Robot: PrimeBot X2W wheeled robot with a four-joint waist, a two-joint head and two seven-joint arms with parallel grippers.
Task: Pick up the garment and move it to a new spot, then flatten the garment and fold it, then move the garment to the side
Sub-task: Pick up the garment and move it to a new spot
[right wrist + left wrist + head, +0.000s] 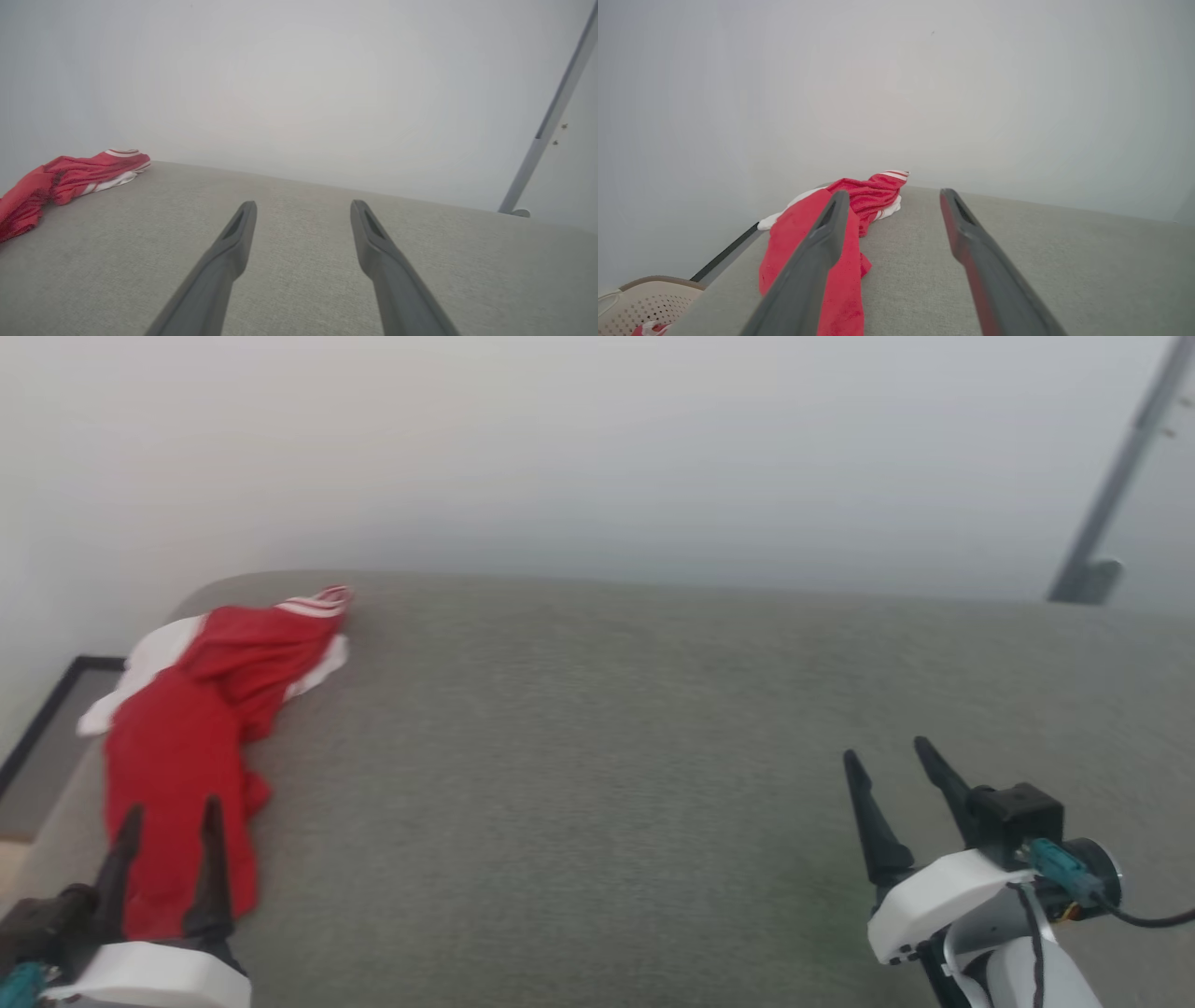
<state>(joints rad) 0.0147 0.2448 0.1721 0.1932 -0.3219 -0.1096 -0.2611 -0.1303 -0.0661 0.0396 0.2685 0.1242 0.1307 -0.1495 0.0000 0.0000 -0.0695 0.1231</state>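
Grey fabric surface, pale wall behind. Garment: red with white sleeves, crumpled along the surface's left edge. Left hand: released, empty, at the garment's near end. Right hand: released, empty, well apart.

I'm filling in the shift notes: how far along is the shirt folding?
Done: nothing; the garment lies crumpled, far left on the grey surface. In hand: nothing; the left gripper hovers open by it, the right gripper open over bare surface. Left: pick up, move, flatten, fold, set aside.

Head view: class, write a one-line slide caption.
Red garment lies crumpled at the grey surface's left; left end effector and right end effector both open, empty.
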